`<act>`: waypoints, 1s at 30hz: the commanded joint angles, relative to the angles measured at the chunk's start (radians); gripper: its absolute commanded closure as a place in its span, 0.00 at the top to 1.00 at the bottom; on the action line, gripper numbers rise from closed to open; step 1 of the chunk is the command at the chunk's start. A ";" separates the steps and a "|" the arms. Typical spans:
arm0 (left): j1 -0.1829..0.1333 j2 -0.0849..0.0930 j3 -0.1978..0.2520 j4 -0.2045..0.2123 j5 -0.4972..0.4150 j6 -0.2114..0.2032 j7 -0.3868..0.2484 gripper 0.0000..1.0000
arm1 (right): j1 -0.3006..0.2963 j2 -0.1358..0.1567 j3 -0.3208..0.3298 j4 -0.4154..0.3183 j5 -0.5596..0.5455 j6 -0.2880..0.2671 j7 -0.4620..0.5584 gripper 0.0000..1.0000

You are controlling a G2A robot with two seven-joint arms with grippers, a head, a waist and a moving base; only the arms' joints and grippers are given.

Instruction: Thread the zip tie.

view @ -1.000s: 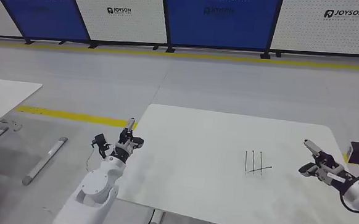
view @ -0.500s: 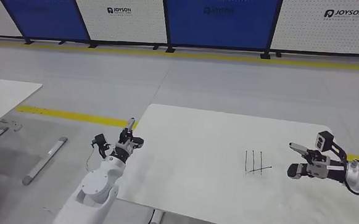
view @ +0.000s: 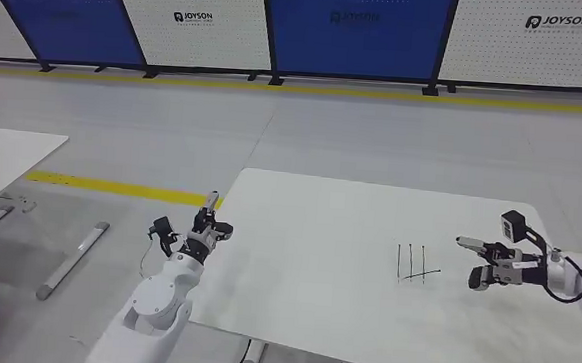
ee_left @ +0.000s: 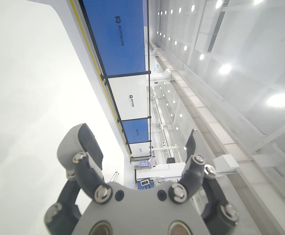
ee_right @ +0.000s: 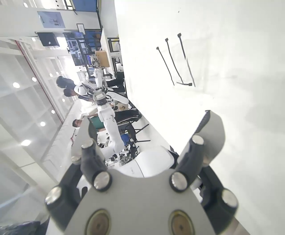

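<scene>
Ideally, the right gripper, jaws apart just beside the zip ties, should drop squarely over a single one.

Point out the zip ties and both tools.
Zip ties (ee_right: 174, 61), right wrist view, middle tie's strap.
Right tool (view: 465, 261), top view, midway between its fingertips.
Left tool (ee_left: 138, 129), left wrist view, midway between its fingertips.

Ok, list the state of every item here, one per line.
Zip ties: four, unthreaded, flat on the table, one crosswise at the others' ends.
Left end effector: open, empty, by the table's edge.
Right end effector: open, empty, near the zip ties.
</scene>
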 commanded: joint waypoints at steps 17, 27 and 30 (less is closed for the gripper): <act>0.000 0.000 0.000 0.000 0.000 0.000 0.000 1.00 | 0.109 0.030 -0.250 0.013 -0.081 -0.442 0.000 1.00; 0.000 0.000 0.000 0.000 0.000 0.000 0.000 1.00 | 0.109 0.030 -0.250 0.013 -0.081 -0.442 0.000 1.00; 0.000 0.000 0.000 0.000 0.000 0.000 0.000 1.00 | 0.096 0.026 -0.257 0.014 -0.059 -0.442 0.000 1.00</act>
